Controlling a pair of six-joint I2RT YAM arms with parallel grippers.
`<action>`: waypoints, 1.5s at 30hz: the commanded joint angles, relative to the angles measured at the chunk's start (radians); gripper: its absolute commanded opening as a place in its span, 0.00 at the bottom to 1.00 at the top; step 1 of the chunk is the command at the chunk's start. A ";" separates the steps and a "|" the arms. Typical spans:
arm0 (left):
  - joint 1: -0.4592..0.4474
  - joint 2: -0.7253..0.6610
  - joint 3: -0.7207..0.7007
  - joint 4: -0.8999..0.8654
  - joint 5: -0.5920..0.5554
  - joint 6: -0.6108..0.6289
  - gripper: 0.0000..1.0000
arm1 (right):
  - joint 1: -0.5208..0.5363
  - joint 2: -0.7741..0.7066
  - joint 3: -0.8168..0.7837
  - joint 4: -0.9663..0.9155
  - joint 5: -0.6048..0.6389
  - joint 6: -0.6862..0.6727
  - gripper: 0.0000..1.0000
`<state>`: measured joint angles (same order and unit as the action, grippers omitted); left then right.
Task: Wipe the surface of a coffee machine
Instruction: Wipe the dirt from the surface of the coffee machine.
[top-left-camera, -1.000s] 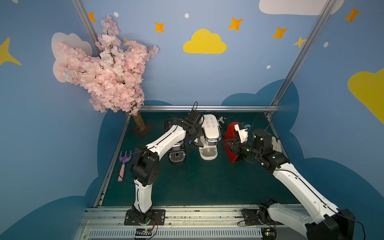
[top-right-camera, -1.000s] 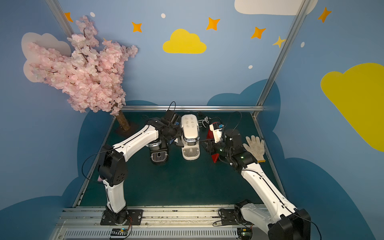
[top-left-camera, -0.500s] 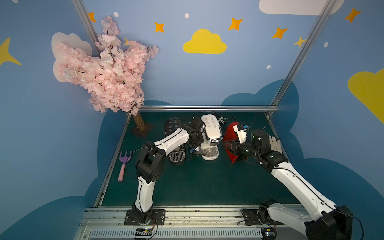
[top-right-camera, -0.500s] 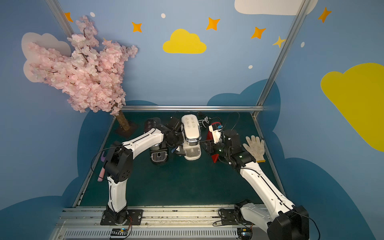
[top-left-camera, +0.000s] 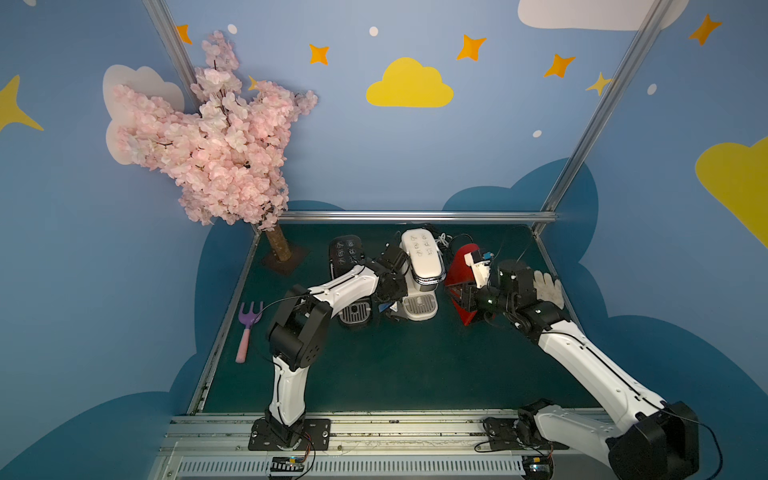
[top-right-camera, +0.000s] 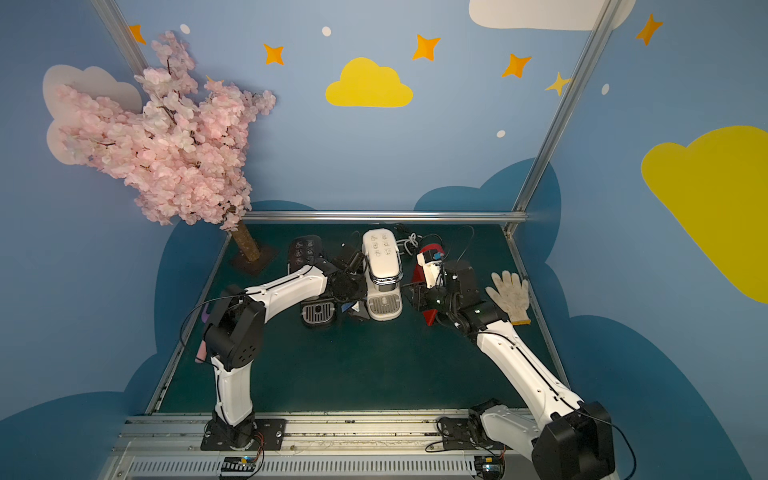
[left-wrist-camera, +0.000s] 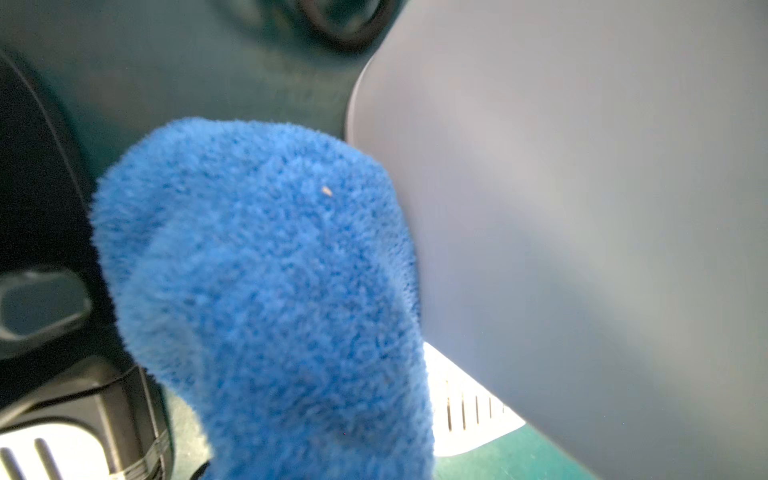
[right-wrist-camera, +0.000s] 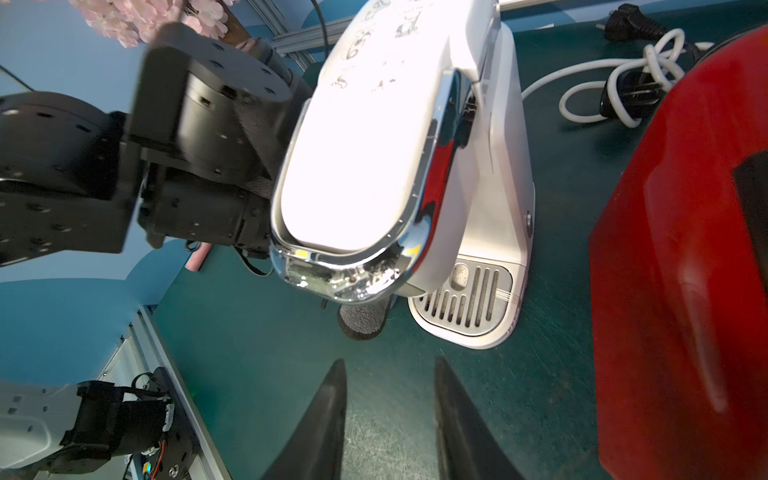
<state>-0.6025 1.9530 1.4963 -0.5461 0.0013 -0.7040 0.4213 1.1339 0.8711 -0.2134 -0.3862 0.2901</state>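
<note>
The cream-white coffee machine (top-left-camera: 422, 257) (top-right-camera: 384, 257) (right-wrist-camera: 365, 145) stands at the back middle of the green table, with dark icons on its rounded top and a silver drip grille at its base. My left gripper (top-left-camera: 388, 299) (top-right-camera: 353, 301) is low at the machine's left side, between it and the black machine. It is shut on a fluffy blue cloth (left-wrist-camera: 266, 270) that lies against the machine's pale side wall (left-wrist-camera: 582, 208); the cloth hides the jaws. My right gripper (right-wrist-camera: 388, 365) (top-left-camera: 459, 291) hovers open and empty over the table, to the right of the machine's front.
A black coffee machine (top-left-camera: 347, 253) stands just left of the white one and a red-and-black one (top-left-camera: 461, 266) (right-wrist-camera: 685, 249) just right. Coiled cables (right-wrist-camera: 615, 87) lie behind. A white work glove (top-left-camera: 548, 286) lies at the right edge, a purple fork (top-left-camera: 249, 320) at the left, a pink blossom tree (top-left-camera: 208, 145) in the back left corner.
My left gripper has slid with the cloth from high at the machine's back left down and forward to its lower left side. The right arm has barely moved.
</note>
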 joint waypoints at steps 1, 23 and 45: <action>-0.002 -0.086 0.007 0.086 -0.017 0.073 0.03 | -0.001 0.012 0.016 -0.001 0.014 -0.004 0.36; 0.007 -0.187 -0.056 0.181 -0.068 0.195 0.03 | -0.010 0.128 -0.117 0.146 0.126 -0.033 0.35; -0.005 -0.029 -0.121 0.211 0.121 0.083 0.03 | -0.007 0.121 -0.177 0.200 0.137 -0.029 0.35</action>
<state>-0.6022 1.8992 1.3590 -0.3386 0.0574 -0.6109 0.4198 1.2617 0.7128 -0.0135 -0.2699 0.2638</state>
